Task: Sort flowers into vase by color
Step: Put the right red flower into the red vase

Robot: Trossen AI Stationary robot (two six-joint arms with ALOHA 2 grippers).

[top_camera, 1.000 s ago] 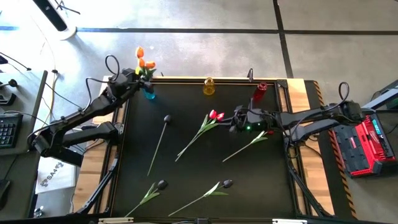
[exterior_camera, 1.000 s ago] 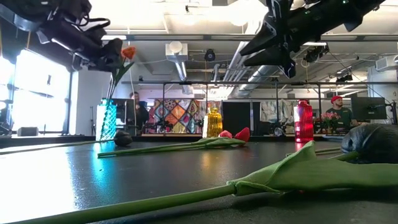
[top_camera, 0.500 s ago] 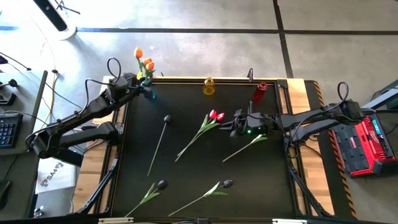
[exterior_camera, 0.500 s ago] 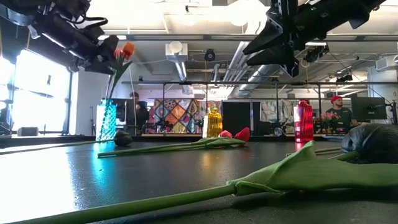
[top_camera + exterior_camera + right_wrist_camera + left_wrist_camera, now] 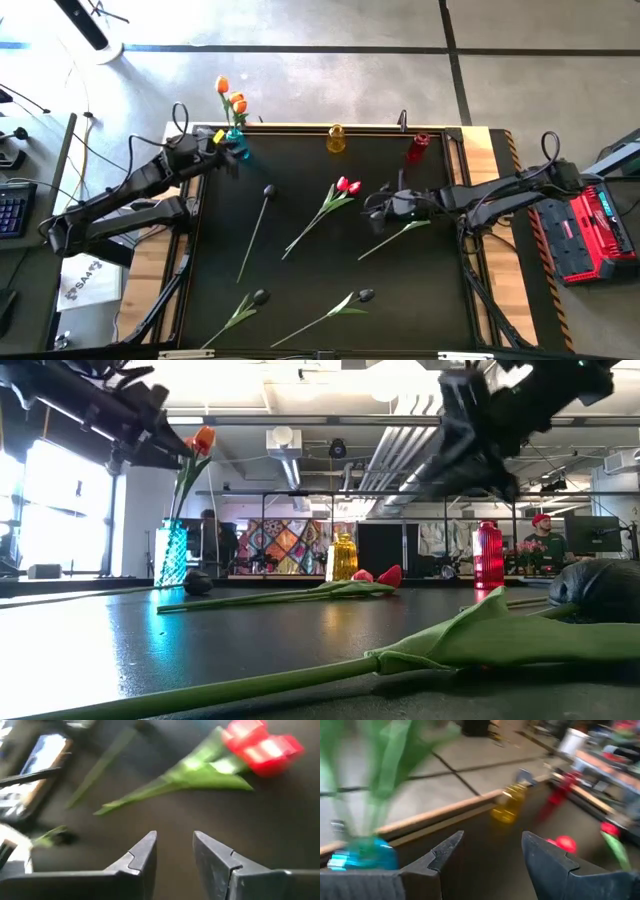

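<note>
Retreating left end effector (image 5: pixel 232 160), fingers apart, leaves orange tulips (image 5: pixel 232 100) in blue vase (image 5: pixel 238 150); right end effector (image 5: pixel 372 205) apart.

The high camera looks straight down on the whole black table (image 5: pixel 330 240). The low one sits at tabletop level, looking across into the room. Both catch the blue vase (image 5: pixel 238 150), yellow vase (image 5: pixel 344 557) and red vase (image 5: pixel 488 555). The left wrist camera faces the vases; the right wrist camera hangs close over the red tulips (image 5: pixel 260 747).
</note>
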